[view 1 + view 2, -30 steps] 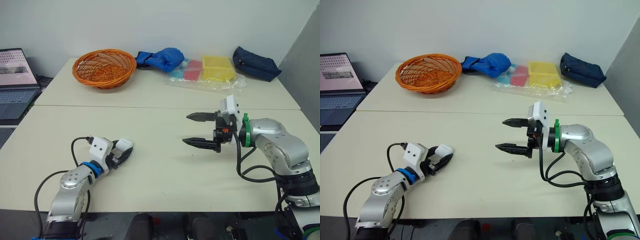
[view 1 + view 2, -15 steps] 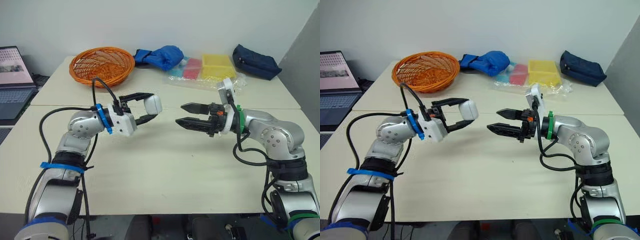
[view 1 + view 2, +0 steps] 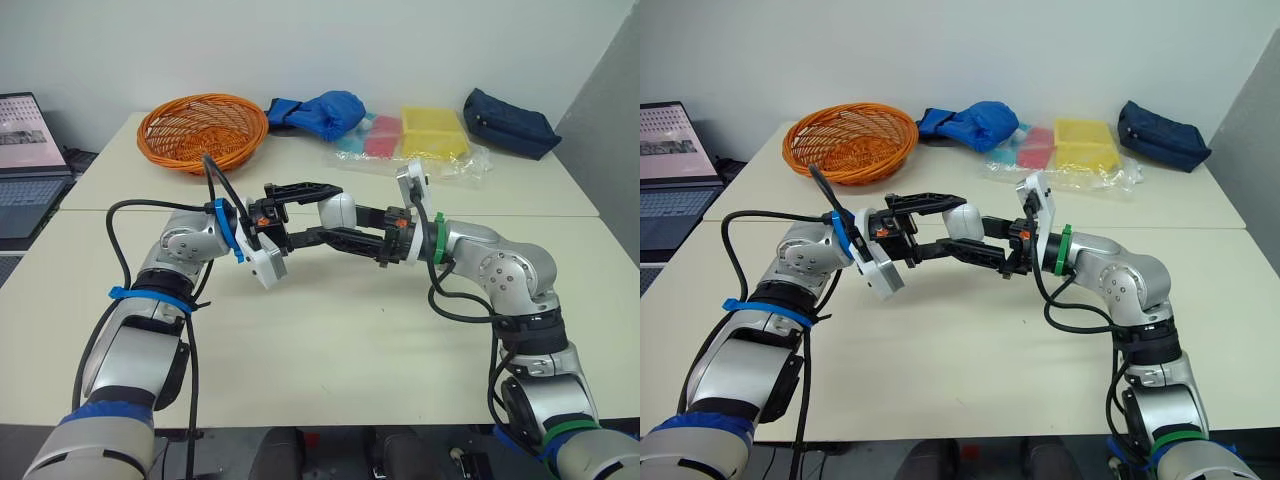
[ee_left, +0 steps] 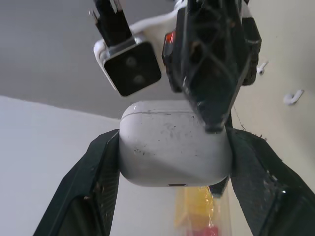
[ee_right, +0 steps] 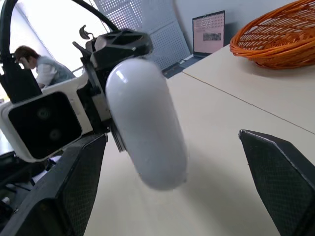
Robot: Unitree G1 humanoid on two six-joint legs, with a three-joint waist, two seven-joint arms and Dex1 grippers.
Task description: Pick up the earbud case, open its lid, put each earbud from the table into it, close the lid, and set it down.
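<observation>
The white earbud case [image 3: 337,209] hangs in mid-air over the table's middle, lid seam shut, with my left gripper [image 3: 334,212] shut on its sides. My right gripper [image 3: 340,226] comes in from the right and is open. Its fingers [image 5: 280,187] stand wide apart on either side of the case [image 5: 145,123], and one fingertip touches the case top in the left wrist view [image 4: 209,113]. Two white earbuds [image 4: 294,96] lie on the cream table [image 3: 330,330], seen past the case in that same view.
An orange basket [image 3: 203,130], a blue bag [image 3: 322,114], yellow and red boxes under plastic [image 3: 432,136] and a navy pouch [image 3: 510,122] line the far table. A laptop [image 3: 25,150] stands far left. A person [image 5: 39,66] sits in the background.
My left gripper lifted the case off the table's near left and carried it up to the middle. My right gripper moved left until its fingers reached the case.
</observation>
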